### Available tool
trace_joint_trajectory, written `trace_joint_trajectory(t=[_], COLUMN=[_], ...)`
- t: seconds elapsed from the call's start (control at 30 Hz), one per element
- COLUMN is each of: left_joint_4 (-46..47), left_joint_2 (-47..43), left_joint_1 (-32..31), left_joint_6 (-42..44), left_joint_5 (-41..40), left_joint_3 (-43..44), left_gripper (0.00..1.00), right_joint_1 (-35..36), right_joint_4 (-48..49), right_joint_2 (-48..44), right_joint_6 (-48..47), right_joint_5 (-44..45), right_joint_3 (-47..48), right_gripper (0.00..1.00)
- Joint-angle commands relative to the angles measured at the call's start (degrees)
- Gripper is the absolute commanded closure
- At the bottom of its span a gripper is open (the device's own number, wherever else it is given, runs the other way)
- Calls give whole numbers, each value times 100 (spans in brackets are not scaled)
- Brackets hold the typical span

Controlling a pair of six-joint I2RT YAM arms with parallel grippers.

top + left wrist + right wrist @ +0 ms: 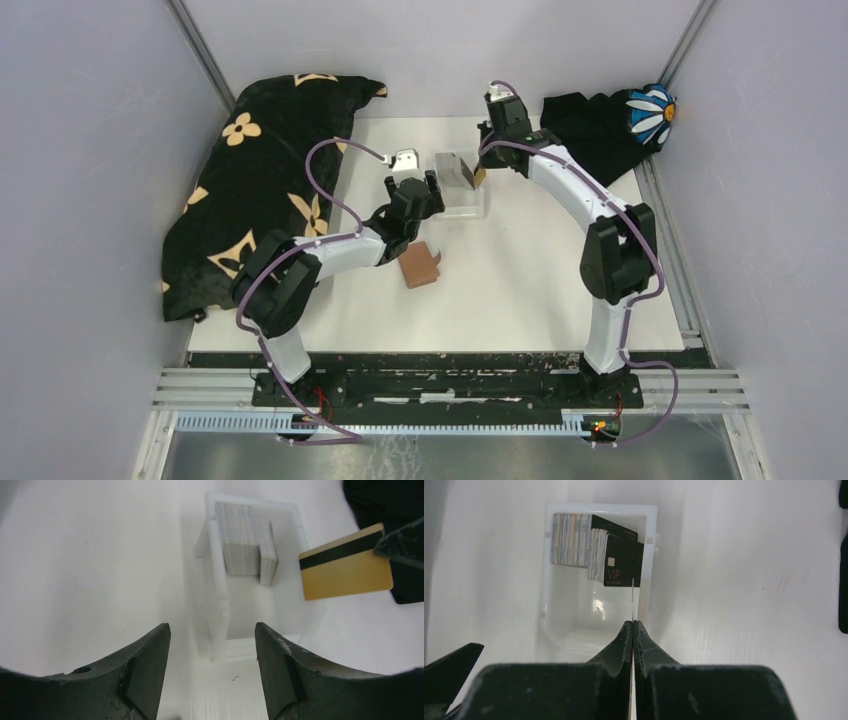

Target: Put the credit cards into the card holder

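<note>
- The right gripper (632, 628) pinches a thin gold-yellow plastic card (345, 566) by the small white plastic tray (219, 587).
- The left gripper (212, 655) is spread wide, holding nothing.

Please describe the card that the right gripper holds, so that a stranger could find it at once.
On the white table, find the small white plastic tray at the far middle, with a stack of cards standing in it. At its right edge the right gripper pinches one gold-yellow plastic card. It alone is outside the stack, and has a black stripe.
</note>
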Motion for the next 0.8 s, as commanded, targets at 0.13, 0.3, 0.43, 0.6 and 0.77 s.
trace_joint_trajectory(t=[0.13,0.3,0.43,0.6,0.77], left_joint_4=[208,-995,-1336,-1224,-768], left_joint_2=[-986,-1233,-1407,-1414,-1638], left_joint_1=[200,280,549,877,918], left_joint_6=[-578,-1798,-2852,-3982,-4717], left_joint_5=[1141,1924,2950,4509,5247], left_joint_3=[70,493,466,221,-287], left_gripper=[23,21,20,20,21], right_joint_1=[80,336,723,1384,1838], right_joint_4=[666,1277,1698,2016,2338], right_joint_2=[-1460,-2424,-3223,-3969,-4537], right_joint_6=[56,-261,-545,-919,-1267], right_joint_5=[-456,-446,-151,625,1118], right_joint_3=[-1336,-2508,-3320,-3978,-4488], right_gripper=[99,99,99,99,99])
